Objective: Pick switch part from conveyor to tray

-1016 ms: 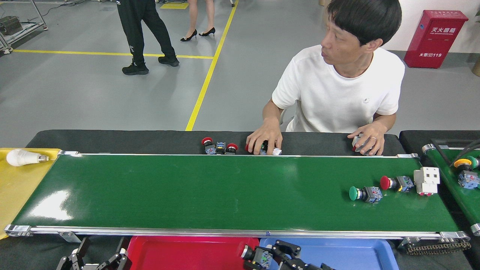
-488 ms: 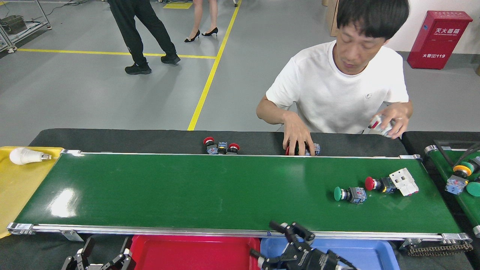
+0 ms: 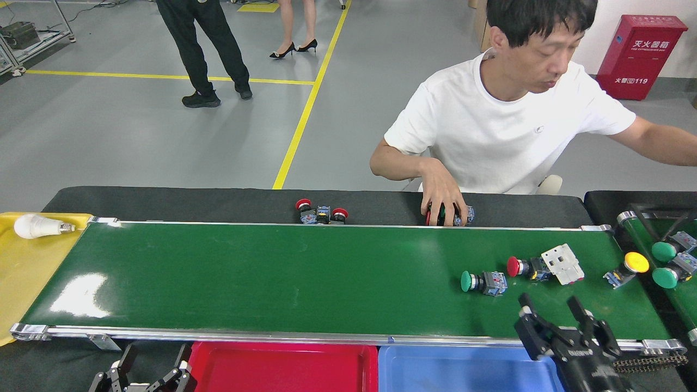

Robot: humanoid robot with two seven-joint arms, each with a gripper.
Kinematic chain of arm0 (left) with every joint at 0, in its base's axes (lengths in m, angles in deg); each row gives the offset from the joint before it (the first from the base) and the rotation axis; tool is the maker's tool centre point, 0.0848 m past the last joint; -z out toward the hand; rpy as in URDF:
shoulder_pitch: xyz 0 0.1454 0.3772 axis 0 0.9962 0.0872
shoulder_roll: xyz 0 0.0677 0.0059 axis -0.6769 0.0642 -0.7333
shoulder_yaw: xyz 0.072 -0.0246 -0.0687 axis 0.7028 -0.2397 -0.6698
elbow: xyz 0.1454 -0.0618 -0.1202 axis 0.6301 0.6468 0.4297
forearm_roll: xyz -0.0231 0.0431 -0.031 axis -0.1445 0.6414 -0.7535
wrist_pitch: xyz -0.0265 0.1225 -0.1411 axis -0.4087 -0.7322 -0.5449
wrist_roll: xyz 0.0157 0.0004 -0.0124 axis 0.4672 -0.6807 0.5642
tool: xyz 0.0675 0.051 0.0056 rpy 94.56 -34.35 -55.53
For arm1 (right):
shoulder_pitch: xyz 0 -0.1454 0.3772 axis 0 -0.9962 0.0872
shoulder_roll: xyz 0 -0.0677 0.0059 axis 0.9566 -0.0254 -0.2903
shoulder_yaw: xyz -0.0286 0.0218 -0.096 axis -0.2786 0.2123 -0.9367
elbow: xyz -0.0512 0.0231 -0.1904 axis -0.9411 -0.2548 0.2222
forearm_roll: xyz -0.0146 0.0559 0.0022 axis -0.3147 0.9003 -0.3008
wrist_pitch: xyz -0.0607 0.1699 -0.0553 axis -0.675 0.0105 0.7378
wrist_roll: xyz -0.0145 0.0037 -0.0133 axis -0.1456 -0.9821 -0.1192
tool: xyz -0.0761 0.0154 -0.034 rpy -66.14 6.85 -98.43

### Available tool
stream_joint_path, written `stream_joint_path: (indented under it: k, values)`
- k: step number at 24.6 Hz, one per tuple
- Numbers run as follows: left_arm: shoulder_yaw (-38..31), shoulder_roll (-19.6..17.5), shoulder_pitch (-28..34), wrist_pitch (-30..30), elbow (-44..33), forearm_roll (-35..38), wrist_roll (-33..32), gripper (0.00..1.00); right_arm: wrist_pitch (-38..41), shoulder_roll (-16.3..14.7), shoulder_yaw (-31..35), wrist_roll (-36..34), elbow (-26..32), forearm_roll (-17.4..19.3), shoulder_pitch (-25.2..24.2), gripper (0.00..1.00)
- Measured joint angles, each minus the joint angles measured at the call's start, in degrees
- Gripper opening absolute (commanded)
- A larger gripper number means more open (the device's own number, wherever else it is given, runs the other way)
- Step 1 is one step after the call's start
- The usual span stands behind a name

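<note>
Glossy dark-green conveyor belt (image 3: 272, 277) carries a green-capped switch part (image 3: 483, 282) at its right end, and the black right gripper (image 3: 555, 318), fingers spread wide and empty, hovers just beside it, apparently ready to grasp it for the blue plastic tray (image 3: 463, 370).

One conveyor (image 3: 272, 272) carries three push-button switches: green (image 3: 483, 282), red (image 3: 525, 267) and yellow (image 3: 626, 268), plus one white block (image 3: 563, 263). Two green-capped switches (image 3: 672, 264) lie on one narrower belt (image 3: 686, 296). There are three trays: yellow (image 3: 22, 283), red (image 3: 280, 370), blue (image 3: 463, 370). One bulb (image 3: 35, 226). Two grippers: left (image 3: 142, 375), right (image 3: 561, 326).
</note>
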State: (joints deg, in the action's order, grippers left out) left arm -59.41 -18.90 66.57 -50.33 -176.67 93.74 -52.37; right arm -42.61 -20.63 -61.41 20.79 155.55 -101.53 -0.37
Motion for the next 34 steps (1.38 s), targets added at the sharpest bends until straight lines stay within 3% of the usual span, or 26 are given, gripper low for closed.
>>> stream_joint_path:
  k: [4, 7, 14, 18, 24, 29, 34]
  values:
    - [0.0, 0.0, 0.0, 0.0, 0.0, 0.0, 0.0, 1.0, -0.1, -0.1, 0.1, -1.3, 0.6, 0.0, -1.6, 1.0]
    - [0.2, 0.0, 0.0, 0.0, 0.0, 0.0, 0.0, 1.0, -0.5, -0.1, 0.0, -1.6, 0.3, -0.5, 0.5, 1.0]
    - [0.5, 0.0, 0.0, 0.1, 0.0, 0.0, 0.1, 1.0, -4.4, 1.7, -7.9, 2.5, -8.0, -9.9, 10.9, 1.0]
    - [0.5, 0.0, 0.0, 0.1, 0.0, 0.0, 0.1, 1.0, -10.2, 1.7, -11.1, 2.9, -13.1, -10.5, 17.5, 1.0]
    - [1.8, -0.3, -0.2, 0.3, 0.0, 0.1, 0.1, 1.0, -12.6, 1.6, -11.8, 3.0, -13.6, -10.5, 17.9, 1.0]
    - [8.3, -0.6, -3.8, 0.4, 0.0, 2.6, 0.1, 1.0, -13.2, 1.3, -12.2, 3.1, -15.4, -10.9, 20.3, 1.0]
    - [14.6, -0.8, -9.1, 0.4, 2.4, 9.2, 0.3, 1.0, -13.7, 1.4, -16.2, 3.1, -22.3, -11.1, 26.4, 1.0]
